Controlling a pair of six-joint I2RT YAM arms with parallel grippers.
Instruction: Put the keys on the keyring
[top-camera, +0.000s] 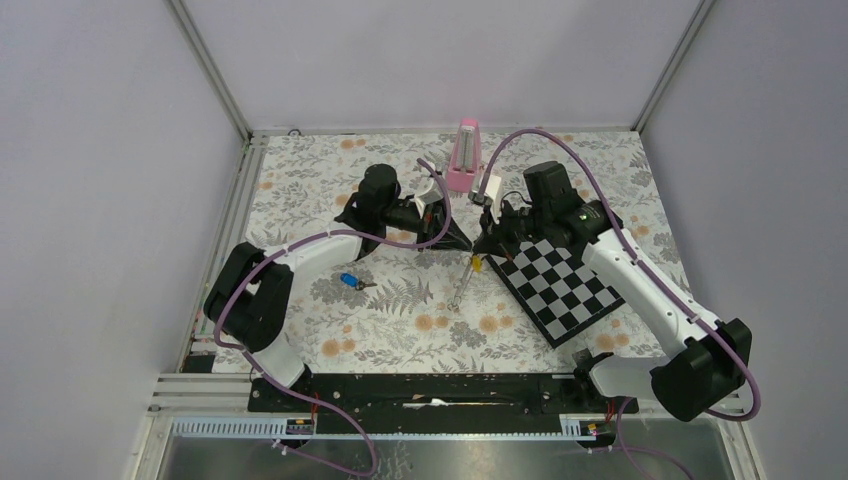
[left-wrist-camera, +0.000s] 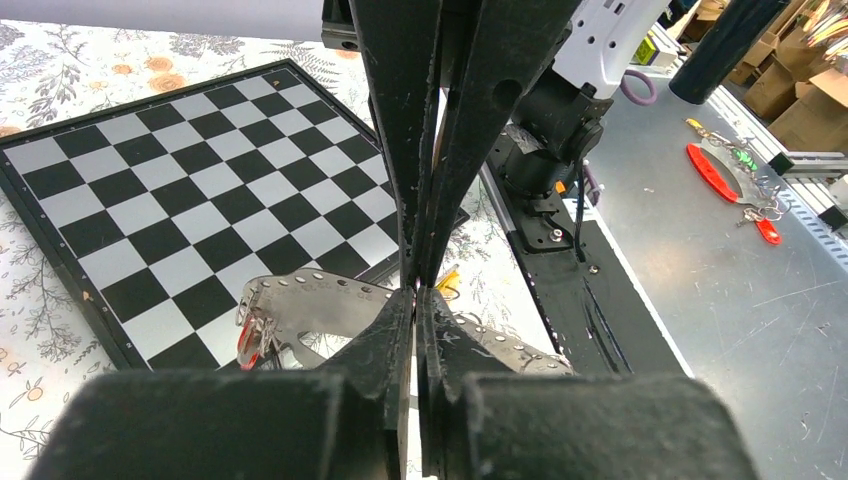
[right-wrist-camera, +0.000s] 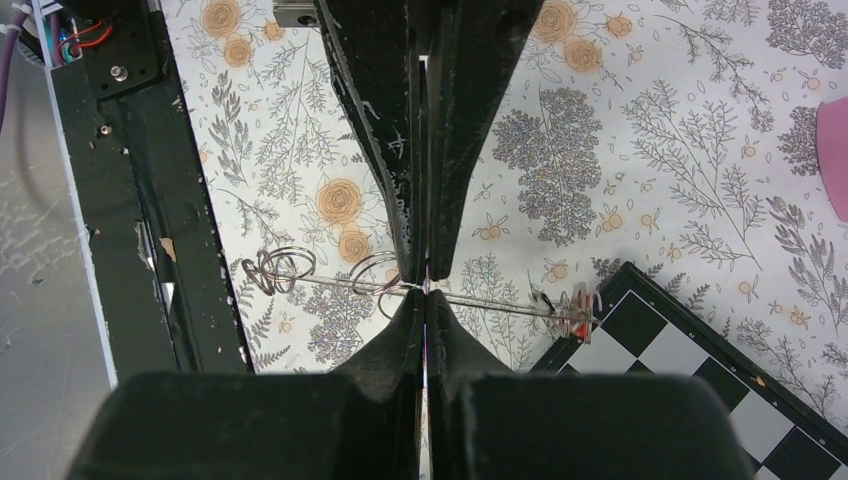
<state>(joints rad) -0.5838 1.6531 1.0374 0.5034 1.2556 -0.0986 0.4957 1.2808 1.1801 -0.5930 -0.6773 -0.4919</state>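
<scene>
— What do we see at the left gripper (left-wrist-camera: 415, 290)?
— Its fingers are pressed together on the keyring (left-wrist-camera: 310, 298), a flat grey perforated strap with silver wire rings (right-wrist-camera: 275, 270) and a small red piece (left-wrist-camera: 247, 345). The strap curves out to both sides of the fingertips.
— And the right gripper (right-wrist-camera: 425, 288)?
— Closed as well, pinching the same strap. We see it edge-on there as a thin line, with the rings out to one side and the red piece at the other end.
— So where is the keyring?
— Between the two grippers, which meet tip to tip over the middle of the table (top-camera: 400, 330), just left of the black-and-white checkerboard (top-camera: 560, 285).
— And the keys?
— The small yellow-headed key (top-camera: 477, 263) sits right by the tips; we cannot tell whether it is on a ring. The blue-headed key (top-camera: 350, 281) lies on the floral table, well apart to the left. A pink metronome-like block (top-camera: 465, 155) stands at the far edge.
</scene>
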